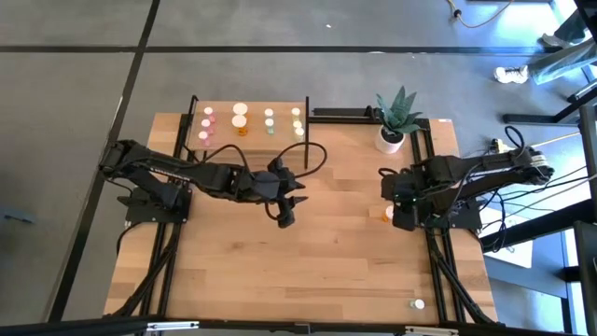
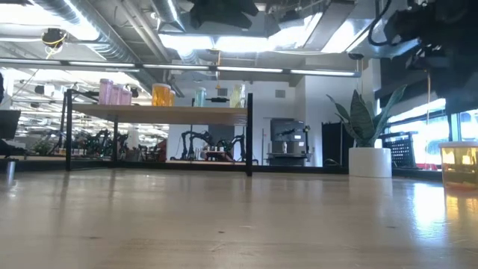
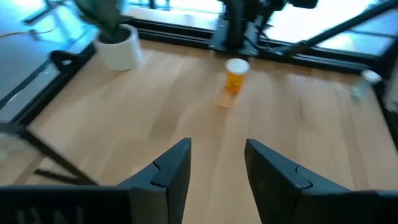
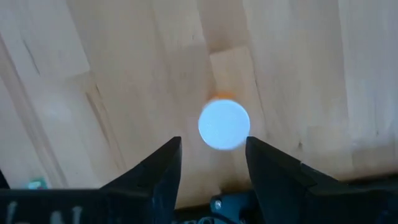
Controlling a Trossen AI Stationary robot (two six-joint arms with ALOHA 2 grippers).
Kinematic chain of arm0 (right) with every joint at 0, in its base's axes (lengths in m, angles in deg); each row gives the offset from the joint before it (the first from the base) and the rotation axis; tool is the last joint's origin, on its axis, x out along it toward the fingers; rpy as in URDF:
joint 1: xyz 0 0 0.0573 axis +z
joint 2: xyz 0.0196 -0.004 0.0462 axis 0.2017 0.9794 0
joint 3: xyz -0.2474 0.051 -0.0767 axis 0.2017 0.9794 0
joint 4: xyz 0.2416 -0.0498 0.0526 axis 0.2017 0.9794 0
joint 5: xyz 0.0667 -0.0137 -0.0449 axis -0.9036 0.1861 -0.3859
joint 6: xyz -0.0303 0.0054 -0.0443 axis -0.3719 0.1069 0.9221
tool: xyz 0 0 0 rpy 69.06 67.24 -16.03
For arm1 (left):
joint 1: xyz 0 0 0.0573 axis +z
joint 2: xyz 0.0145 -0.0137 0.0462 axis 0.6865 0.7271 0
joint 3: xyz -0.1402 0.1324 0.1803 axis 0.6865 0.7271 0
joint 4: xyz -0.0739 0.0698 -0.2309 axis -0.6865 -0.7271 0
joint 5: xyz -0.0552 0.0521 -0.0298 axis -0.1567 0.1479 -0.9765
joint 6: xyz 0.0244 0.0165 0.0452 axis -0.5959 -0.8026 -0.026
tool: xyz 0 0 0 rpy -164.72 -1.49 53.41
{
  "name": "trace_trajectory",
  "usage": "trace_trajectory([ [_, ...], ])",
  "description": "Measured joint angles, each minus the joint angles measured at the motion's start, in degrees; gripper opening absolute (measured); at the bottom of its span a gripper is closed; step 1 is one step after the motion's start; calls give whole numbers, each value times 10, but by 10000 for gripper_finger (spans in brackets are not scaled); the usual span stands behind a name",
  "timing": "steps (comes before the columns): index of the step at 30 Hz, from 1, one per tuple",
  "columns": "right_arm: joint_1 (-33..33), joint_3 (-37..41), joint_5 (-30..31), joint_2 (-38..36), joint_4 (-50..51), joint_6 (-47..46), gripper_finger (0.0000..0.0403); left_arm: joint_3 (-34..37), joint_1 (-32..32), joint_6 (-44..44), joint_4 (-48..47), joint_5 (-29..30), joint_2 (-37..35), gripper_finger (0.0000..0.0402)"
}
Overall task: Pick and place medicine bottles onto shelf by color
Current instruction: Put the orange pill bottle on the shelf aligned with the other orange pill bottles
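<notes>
The shelf [image 1: 247, 138] stands at the table's far edge on thin black posts. On it are pink [image 2: 112, 92], orange [image 2: 162, 94], green [image 2: 200, 96] and yellowish [image 2: 237, 95] medicine bottles, grouped by colour. One orange bottle with a white cap [image 4: 224, 124] stands upright on the table at the right. My right gripper [image 4: 212, 146] hangs above it, open and pointing down, and does not touch it. My left gripper [image 1: 286, 217] hovers open over the table's middle, nothing between its fingers [image 3: 174, 165].
A white pot with a green plant [image 1: 392, 138] stands at the far right, close behind my right arm. A small white-capped bottle [image 1: 419, 303] sits near the front right corner. Bare wood lies between the two arms and toward the near edge.
</notes>
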Motion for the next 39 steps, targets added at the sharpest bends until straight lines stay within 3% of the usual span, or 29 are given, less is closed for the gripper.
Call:
trace_trajectory([
  [7, 0, 0, -1, 18, -32, 13, 181, 0, 9, -60, -5, -87, 0, 143],
  [39, 0, 0, 1, 19, -32, 11, 181, 0, 12, -67, -4, -88, 0, 144],
])
